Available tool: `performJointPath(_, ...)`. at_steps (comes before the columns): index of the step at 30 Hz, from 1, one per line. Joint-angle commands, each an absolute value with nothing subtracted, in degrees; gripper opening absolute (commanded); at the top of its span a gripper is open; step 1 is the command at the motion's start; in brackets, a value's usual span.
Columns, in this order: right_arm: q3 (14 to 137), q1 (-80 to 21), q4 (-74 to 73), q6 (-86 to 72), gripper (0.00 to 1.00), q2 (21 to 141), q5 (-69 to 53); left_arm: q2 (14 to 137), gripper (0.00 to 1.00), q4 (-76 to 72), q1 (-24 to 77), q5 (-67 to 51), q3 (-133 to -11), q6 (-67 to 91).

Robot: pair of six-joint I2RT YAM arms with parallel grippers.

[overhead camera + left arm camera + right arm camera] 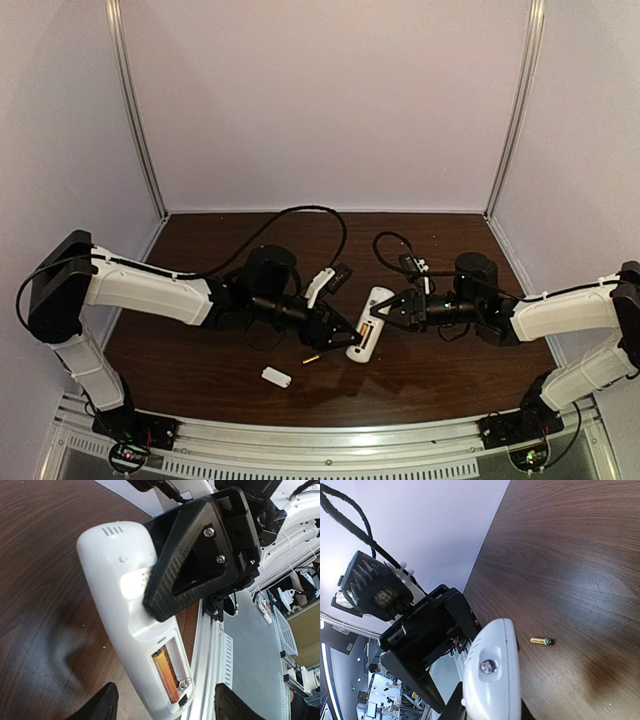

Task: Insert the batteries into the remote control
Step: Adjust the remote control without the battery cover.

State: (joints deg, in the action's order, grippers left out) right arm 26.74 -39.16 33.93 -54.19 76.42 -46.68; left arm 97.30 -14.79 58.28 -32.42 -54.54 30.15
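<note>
wood table (200, 370), pale walls (330, 100) — remote (368, 318) gripped

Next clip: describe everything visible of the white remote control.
The white oblong plastic remote control is turned back up, cover off, battery compartment open. One orange battery sits in one slot; the other is empty, a metal spring showing. The right gripper clamps it, a ribbed black finger pad pressing its back. The open left gripper straddles its compartment end without touching. It is held clear of the dark wooden table.

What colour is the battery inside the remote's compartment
The battery in the remote control is orange; left wrist view shows it best.
</note>
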Motion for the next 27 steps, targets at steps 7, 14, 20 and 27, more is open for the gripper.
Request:
performJointPath(7, 28.6, -39.6, 34.7, -53.7, 0.00, 75.4, -46.7, 100.6, 0.63, -12.3, 58.9, -33.2, -58.4, 29.3)
performJointPath(14, 28.6, -39.6, 34.6, -53.5, 0.00, 75.4, -46.6, 101.5, 0.57, -10.4, 58.9, -32.0, -59.6, 29.2)
performJointPath(20, 28.6, -39.7, 34.7, -53.6, 0.00, 75.3, -46.6, 101.8, 0.58, -10.6, 59.1, -33.1, -59.6, 28.5)
performJointPath(27, 28.6, -39.7, 34.6, -53.5, 0.00, 75.1, -46.6, 102.4, 0.54, -9.4, 59.1, -31.8, -60.1, 28.7)
